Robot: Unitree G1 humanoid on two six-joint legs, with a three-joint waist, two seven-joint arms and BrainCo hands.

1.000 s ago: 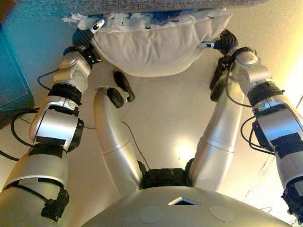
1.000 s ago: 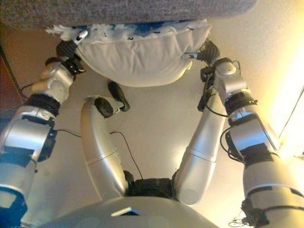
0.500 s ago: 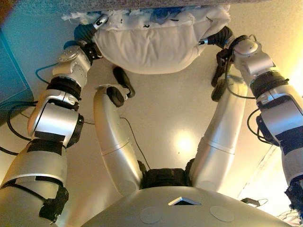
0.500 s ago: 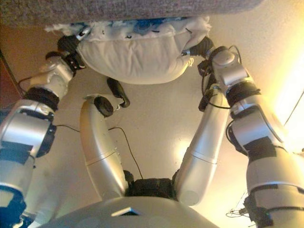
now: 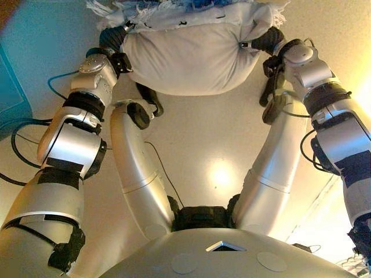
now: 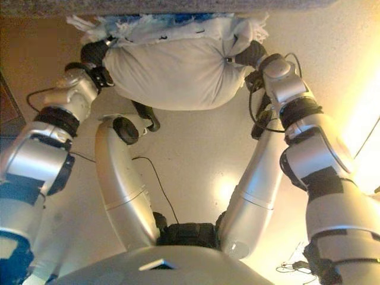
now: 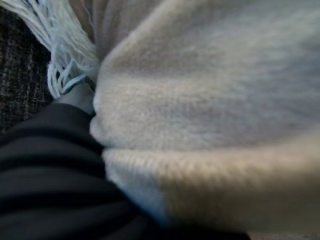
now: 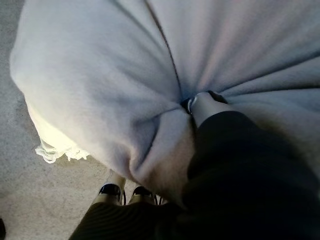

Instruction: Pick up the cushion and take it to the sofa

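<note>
A white cushion (image 5: 191, 55) with a fringed, blue-marked upper edge hangs between my two hands, above the floor and just under the grey sofa edge (image 6: 178, 6). My left hand (image 5: 114, 39) grips its left end, one finger lying over the fringe, and my left wrist view shows the cushion (image 7: 210, 100) pressed against the dark cover. My right hand (image 5: 268, 40) digs into the right end. In my right wrist view the cloth (image 8: 100, 75) puckers in folds around a fingertip (image 8: 200, 102). The cushion bulges round between the hands.
A teal cabinet (image 5: 11, 87) stands at the left. Beige floor (image 5: 203, 133) lies below the cushion. The sofa's dark grey fabric (image 7: 20, 75) shows right beside my left hand.
Both hands have come closer together. The cushion has been squeezed from a flat crescent into a rounder bundle, and it still sits close to the sofa edge.
</note>
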